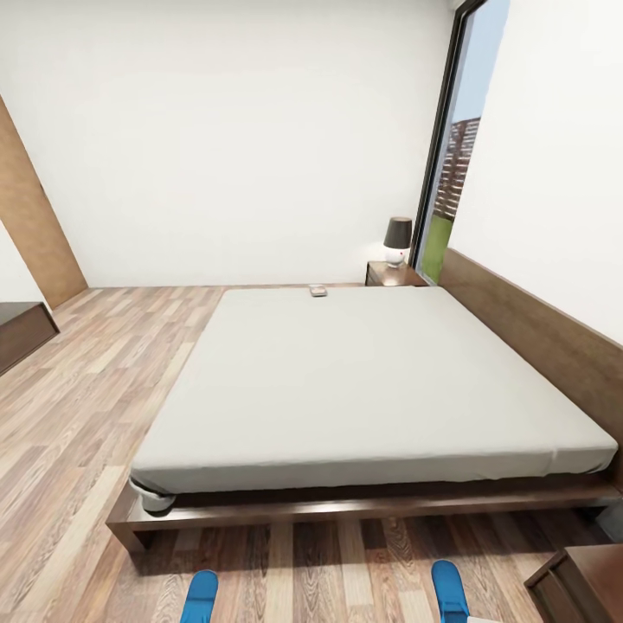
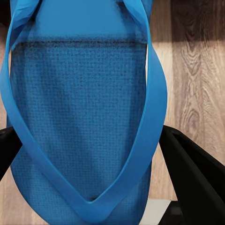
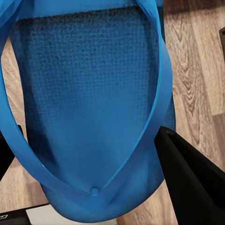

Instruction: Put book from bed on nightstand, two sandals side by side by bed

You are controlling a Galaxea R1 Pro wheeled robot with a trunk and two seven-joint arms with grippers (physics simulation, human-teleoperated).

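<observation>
Lettering is too small to be read on the small light object (image 1: pixel 318 291) that is lying on the far edge of the mattress, near the dark brown nightstand (image 1: pixel 394 275); it is blurred, so I cannot tell whether it is the book. The only other writing showing is part of some white lettering on a black part at the lower left of the right wrist view.

The large low bed (image 1: pixel 372 381) with its plain off-white mattress and dark brown wooden frame is taking up the middle of the room, its headboard running along the right-hand wall. A small lamp with a dark shade and white base (image 1: pixel 397 240) is standing on the nightstand, which is sitting just beside the tall window (image 1: pixel 450 156). White walls are closing the room behind and to the right, and a light brown wood-plank floor (image 1: pixel 95 389) is stretching to the left of the bed. A dark low cabinet (image 1: pixel 24 330) is sitting at the left edge, and the corner of another dark wooden piece (image 1: pixel 581 581) is showing at the lower right.

Two bright blue flip-flop sandals are poking up by the near long side of the bed, well apart from each other: the left sandal (image 1: pixel 201 595) and the right sandal (image 1: pixel 450 590).

The left end effector (image 2: pixel 98 159) is gripping the left sandal (image 2: pixel 79 117), black fingers (image 2: pixel 192 168) pressing on either side of it above the planks. The right end effector (image 3: pixel 93 164) is likewise gripping the right sandal (image 3: pixel 89 103), its black finger (image 3: pixel 187 178) touching the sole's edge.
</observation>
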